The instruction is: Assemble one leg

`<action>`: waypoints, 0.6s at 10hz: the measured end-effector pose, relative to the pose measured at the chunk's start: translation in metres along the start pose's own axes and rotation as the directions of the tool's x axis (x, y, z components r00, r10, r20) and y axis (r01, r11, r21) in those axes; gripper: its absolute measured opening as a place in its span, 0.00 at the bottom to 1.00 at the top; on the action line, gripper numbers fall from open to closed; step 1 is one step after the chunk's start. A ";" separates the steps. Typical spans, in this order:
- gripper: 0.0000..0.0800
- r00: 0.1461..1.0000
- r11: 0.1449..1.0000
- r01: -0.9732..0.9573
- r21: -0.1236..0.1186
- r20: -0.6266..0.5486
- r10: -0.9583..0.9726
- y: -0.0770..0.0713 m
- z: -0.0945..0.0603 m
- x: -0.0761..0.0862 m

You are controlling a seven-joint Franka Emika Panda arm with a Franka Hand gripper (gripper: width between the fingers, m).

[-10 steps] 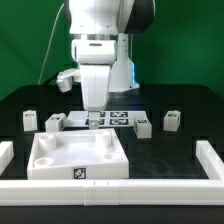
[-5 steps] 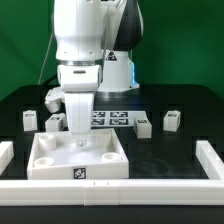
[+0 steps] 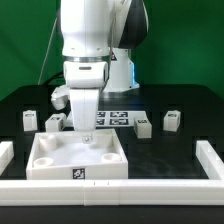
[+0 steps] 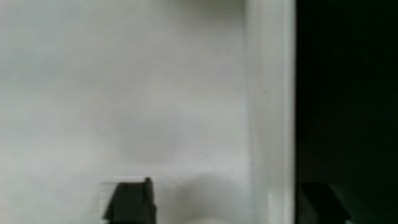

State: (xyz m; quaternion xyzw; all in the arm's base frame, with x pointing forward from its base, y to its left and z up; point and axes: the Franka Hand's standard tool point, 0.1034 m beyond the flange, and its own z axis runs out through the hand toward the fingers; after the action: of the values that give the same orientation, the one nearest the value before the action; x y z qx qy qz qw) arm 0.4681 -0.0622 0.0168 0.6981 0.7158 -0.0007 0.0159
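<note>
1. Exterior view: the gripper hangs low over the large white square tray-like plastic panel, near its far edge; I cannot tell whether it is open or closed.
2. Beyond the panel, four small white plastic tagged blocks stand on the black surface. From the exterior view's left they are the leftmost leg, second leg, third leg and rightmost leg.

Leg showing as smooth white plastic with faint satin sheen; tag face looking like matt black-and-white print. Tray-like panel looking like same white plastic, smooth, softly shining on rim. Border bar appearing white, smooth, plastic-like. Table reading as matt black, giving faint, blurred reflections. Arm shell gleaming as glossy white plastic. Backdrop looking flat matt green.
</note>
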 end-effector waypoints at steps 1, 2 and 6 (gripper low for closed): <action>0.33 1.000 1.000 0.000 0.000 0.000 0.000 0.000 0.000 0.000; 0.16 1.000 1.000 0.000 0.001 0.000 0.000 0.000 0.000 0.000; 0.07 1.000 1.000 0.000 0.001 0.000 0.000 0.000 0.001 0.000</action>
State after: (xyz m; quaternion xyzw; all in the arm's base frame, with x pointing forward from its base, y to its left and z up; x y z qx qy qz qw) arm 0.4677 -0.0624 0.0163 0.6983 0.7157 -0.0010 0.0154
